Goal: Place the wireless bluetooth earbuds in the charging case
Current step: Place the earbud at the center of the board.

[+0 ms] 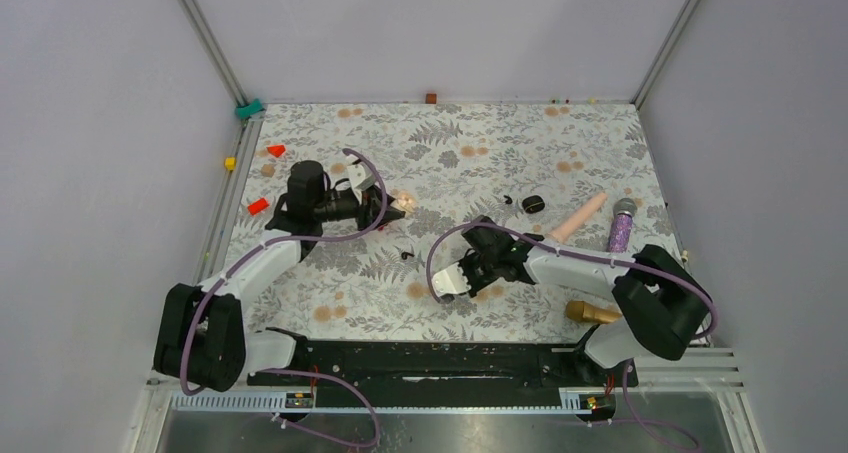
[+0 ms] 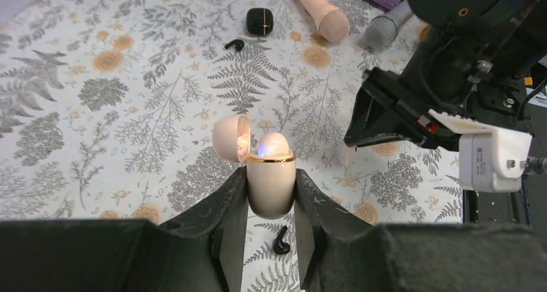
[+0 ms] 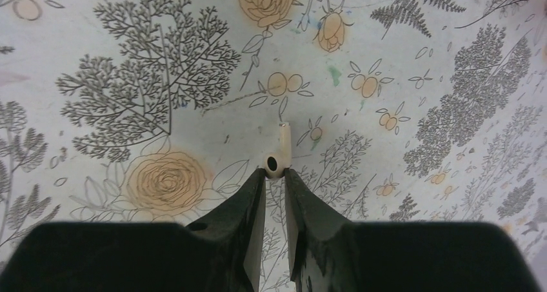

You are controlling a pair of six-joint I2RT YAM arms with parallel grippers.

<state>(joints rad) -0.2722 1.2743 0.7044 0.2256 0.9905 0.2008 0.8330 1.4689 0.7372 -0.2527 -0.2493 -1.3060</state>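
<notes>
My left gripper (image 2: pixel 271 174) is shut on a cream charging case (image 2: pixel 271 192), held upright above the table. Its lid (image 2: pixel 231 137) is open, a cream earbud (image 2: pixel 274 144) sits inside and a blue light glows. My right gripper (image 3: pixel 274 174) is shut on a second cream earbud (image 3: pixel 280 147), stem pointing away, above the cloth; it also shows in the left wrist view (image 2: pixel 348 155). A closed black case (image 1: pixel 533 204) lies on the table with one black earbud (image 1: pixel 508 199) beside it. Another black earbud (image 2: pixel 280 240) lies below my left gripper (image 1: pixel 385 205).
A pink microphone (image 1: pixel 578 216) and a purple glitter microphone (image 1: pixel 622 225) lie at the right. A gold microphone (image 1: pixel 592 313) lies by the right arm's base. Red blocks (image 1: pixel 258 206) sit at the left edge. Walls enclose the floral cloth.
</notes>
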